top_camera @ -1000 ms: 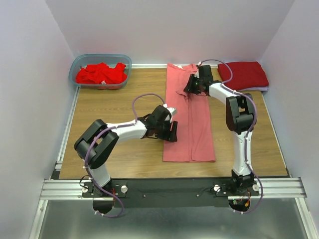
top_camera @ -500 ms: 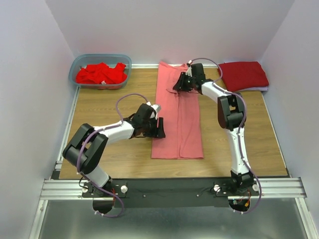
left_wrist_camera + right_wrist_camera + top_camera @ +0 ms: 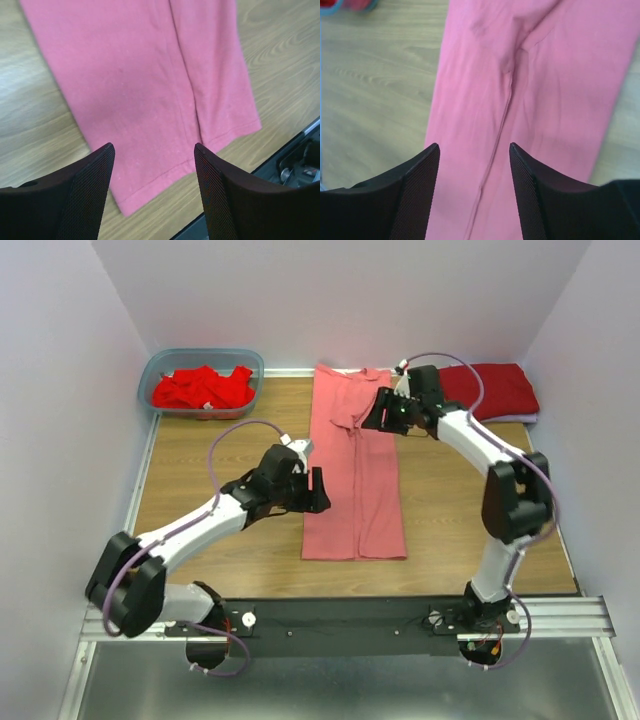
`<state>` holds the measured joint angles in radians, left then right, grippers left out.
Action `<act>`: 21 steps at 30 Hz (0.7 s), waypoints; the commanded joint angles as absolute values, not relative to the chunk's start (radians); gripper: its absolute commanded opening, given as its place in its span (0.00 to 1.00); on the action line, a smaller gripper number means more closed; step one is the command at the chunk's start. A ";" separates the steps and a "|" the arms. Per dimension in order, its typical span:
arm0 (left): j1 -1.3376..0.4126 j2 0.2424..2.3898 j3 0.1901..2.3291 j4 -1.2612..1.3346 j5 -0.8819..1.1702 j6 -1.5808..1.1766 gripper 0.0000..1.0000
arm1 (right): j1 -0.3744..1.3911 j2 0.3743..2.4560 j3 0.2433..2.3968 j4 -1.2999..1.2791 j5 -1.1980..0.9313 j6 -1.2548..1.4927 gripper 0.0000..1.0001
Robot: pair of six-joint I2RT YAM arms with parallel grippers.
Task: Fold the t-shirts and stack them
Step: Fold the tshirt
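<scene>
A salmon-pink t-shirt [image 3: 355,480] lies flat on the table, folded lengthwise into a long strip, hem toward the near edge. It also shows in the left wrist view [image 3: 150,75] and the right wrist view [image 3: 530,100]. My left gripper [image 3: 318,490] is open and empty, above the strip's left edge near the hem. My right gripper [image 3: 383,412] is open and empty, above the strip's upper right part. A folded darker crimson t-shirt [image 3: 490,390] lies at the back right. Bright red t-shirts [image 3: 202,389] lie crumpled in the tub.
A translucent blue-grey plastic tub [image 3: 160,368] stands at the back left corner. White walls close the table on three sides. A metal rail [image 3: 350,618] with both arm bases runs along the near edge. Bare wood lies left and right of the pink strip.
Both grippers have let go of the pink shirt, after dragging it left, and lifted off it. The right gripper has moved back to the right; the left arm has drawn back.
</scene>
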<state>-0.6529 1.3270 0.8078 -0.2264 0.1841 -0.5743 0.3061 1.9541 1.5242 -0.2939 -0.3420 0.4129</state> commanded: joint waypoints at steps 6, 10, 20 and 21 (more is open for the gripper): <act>-0.661 1.152 0.755 -0.371 0.014 -0.626 0.73 | 0.308 1.516 1.002 -0.655 -0.227 0.376 0.65; -0.664 1.121 0.709 -0.382 0.008 -0.643 0.73 | 0.308 1.347 0.836 -0.678 -0.209 0.429 0.64; -0.669 1.173 0.683 -0.379 0.009 -0.630 0.73 | 0.310 1.296 0.676 -0.646 -0.336 0.451 0.55; -0.670 1.178 0.683 -0.377 0.008 -0.630 0.73 | 0.310 1.296 0.675 -0.635 -0.334 0.460 0.55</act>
